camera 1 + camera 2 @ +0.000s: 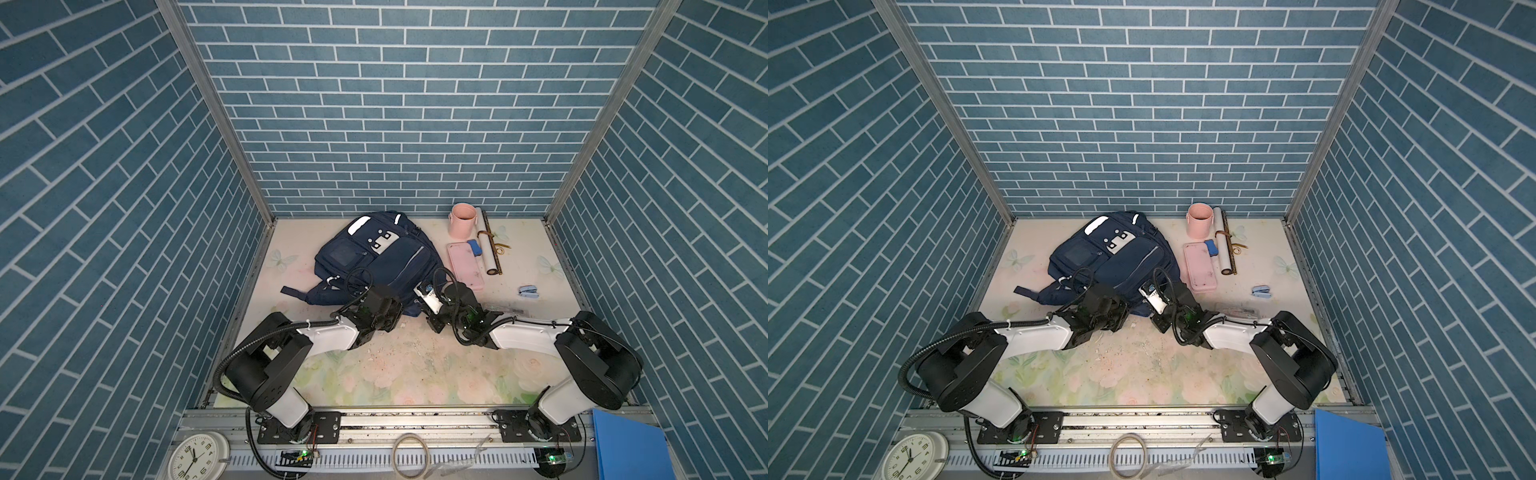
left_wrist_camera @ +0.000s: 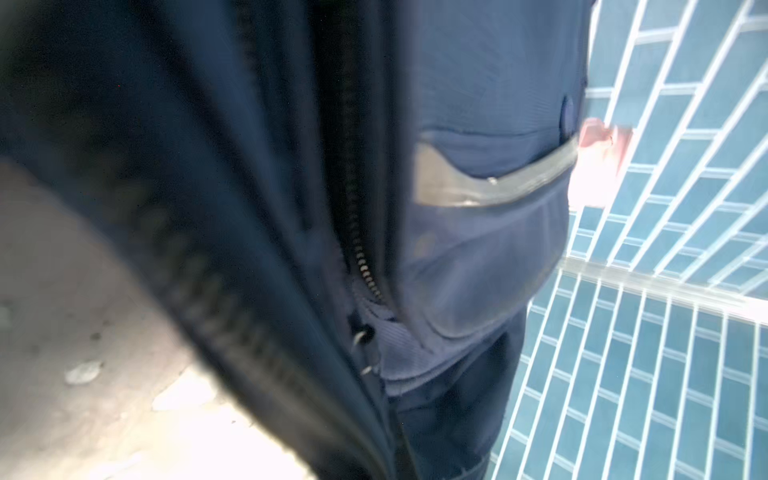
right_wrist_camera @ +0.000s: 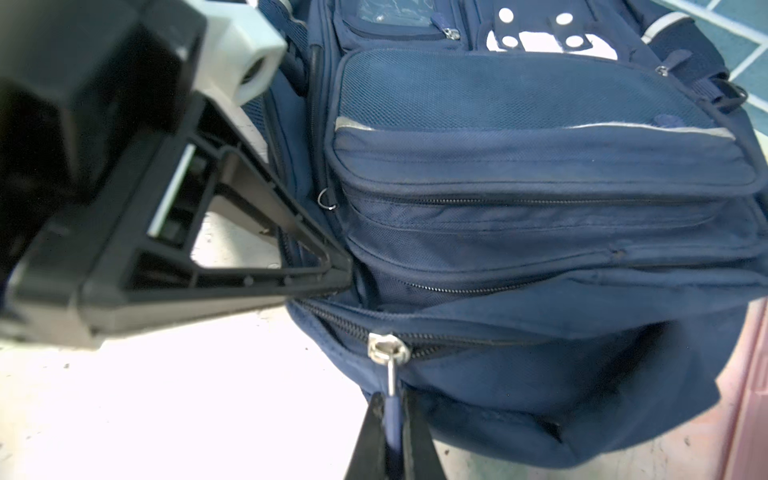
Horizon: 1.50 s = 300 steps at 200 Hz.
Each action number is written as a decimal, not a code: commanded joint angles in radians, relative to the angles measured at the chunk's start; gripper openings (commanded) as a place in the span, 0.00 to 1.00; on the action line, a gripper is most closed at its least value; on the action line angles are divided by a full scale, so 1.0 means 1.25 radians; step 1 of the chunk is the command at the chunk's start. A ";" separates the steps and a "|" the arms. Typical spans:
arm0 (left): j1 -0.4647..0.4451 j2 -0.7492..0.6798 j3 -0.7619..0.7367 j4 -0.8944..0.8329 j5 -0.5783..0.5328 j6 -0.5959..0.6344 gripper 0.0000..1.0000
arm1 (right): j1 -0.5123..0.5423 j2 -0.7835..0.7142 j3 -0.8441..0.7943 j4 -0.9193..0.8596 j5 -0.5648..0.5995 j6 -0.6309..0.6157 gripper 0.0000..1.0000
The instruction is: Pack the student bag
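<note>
Floral bench (image 1: 415, 374), blue brick-pattern walls (image 1: 415, 124), large navy-blue fabric backpack (image 1: 386, 257), left gripper (image 3: 347, 272) jaws closed on its side fabric, right gripper (image 3: 393, 401) jaws clamped on its blue zipper pull (image 3: 393, 424).

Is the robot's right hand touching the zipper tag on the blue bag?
Touching. In the right wrist view, the right gripper has its fingers pinched shut on the blue zipper pull of the student bag.
</note>
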 commanded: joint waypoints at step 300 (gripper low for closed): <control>0.032 -0.311 -0.038 -0.252 -0.065 -0.036 0.56 | 0.094 0.015 0.095 -0.068 -0.030 -0.066 0.00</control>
